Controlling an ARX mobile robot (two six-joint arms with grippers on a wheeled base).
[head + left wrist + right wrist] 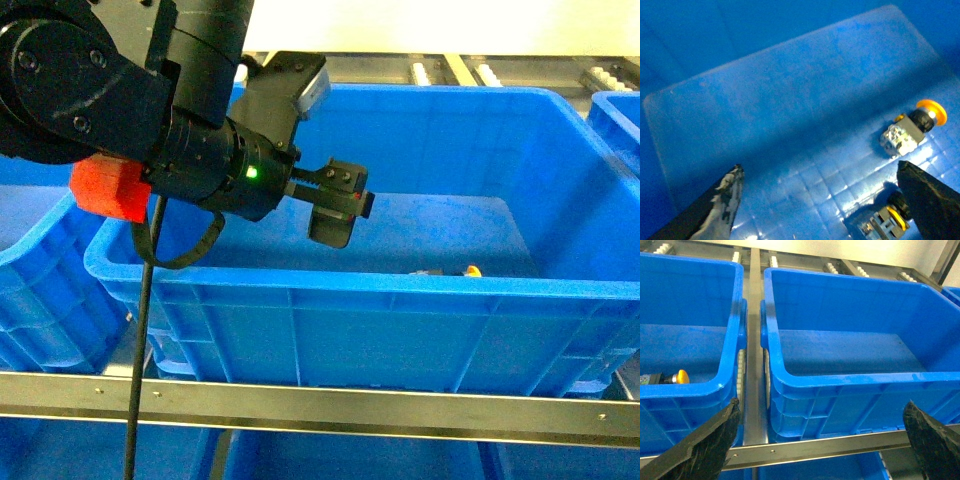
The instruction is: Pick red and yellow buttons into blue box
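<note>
Grippers first: the left gripper [335, 205] hangs out over the big blue box [300, 290], above its floor and toward the left wall, jaws spread wide with nothing between them. My guess is it's moving there because it's working over what's already in the crate, though from here I can't say which step it's on. Its fingertips [725, 197] look like matte black rubber, the left one scuffed grey.

Down on the box floor, near the front wall, sits the yellow button [916, 127]: glossy orange-yellow mushroom cap, black collar, clear blocky body, lying on its side with the cap pointing toward the right wall. Just beside it, closer to the gripper's right finger, is a second switch [887, 222], half hidden. I see a black collar and a yellow clip on it, but the cap colour is out of sight, so I can't tell if it's the red one.

The floor is smooth, shiny plastic with a faint grid moulded in, so those round caps could roll a bit.

Over on the right, the right gripper [822, 440] is also wide open and empty, hovering in front of a neighbouring crate [840, 377], same ribbed blue plastic with a thick rolled rim.
</note>
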